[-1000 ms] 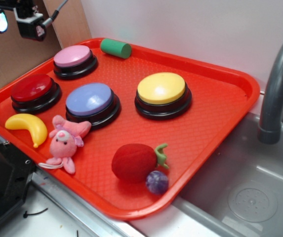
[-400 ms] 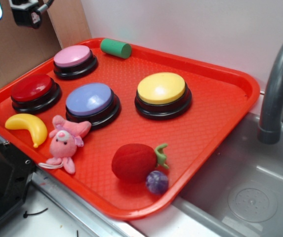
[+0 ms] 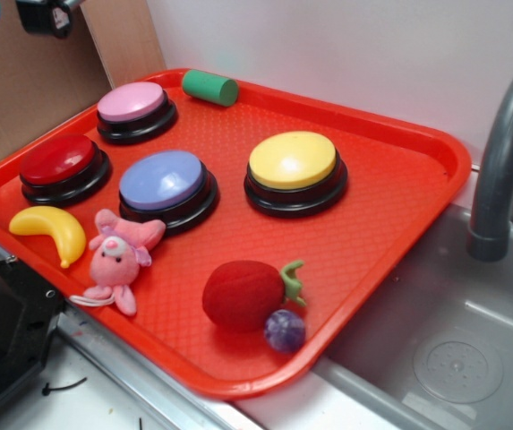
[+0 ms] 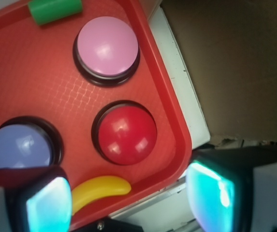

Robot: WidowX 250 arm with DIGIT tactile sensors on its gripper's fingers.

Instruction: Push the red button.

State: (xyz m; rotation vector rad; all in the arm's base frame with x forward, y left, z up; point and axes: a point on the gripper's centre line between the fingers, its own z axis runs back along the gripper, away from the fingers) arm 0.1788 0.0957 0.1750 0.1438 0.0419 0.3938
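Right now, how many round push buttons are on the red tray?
4. The pink button sits at the back left, the red button at the left edge, the blue button beside it, the yellow button in the middle of the tray. None seems hidden.

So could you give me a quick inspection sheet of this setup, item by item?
Surface: red tray beside a sink.
Job's thing: red button, near the tray's left edge, nothing touching it.
Other buttons: pink, blue, yellow.
Clutter: banana, pink plush, strawberry toy, purple ball, green cylinder.
Gripper: gripper high above the tray's left edge, jaws apart, holding nothing; the red button shows between its pads in the wrist view.
Cables: small black tie on the counter.
Surroundings: grey faucet, white wall, brown board at left.
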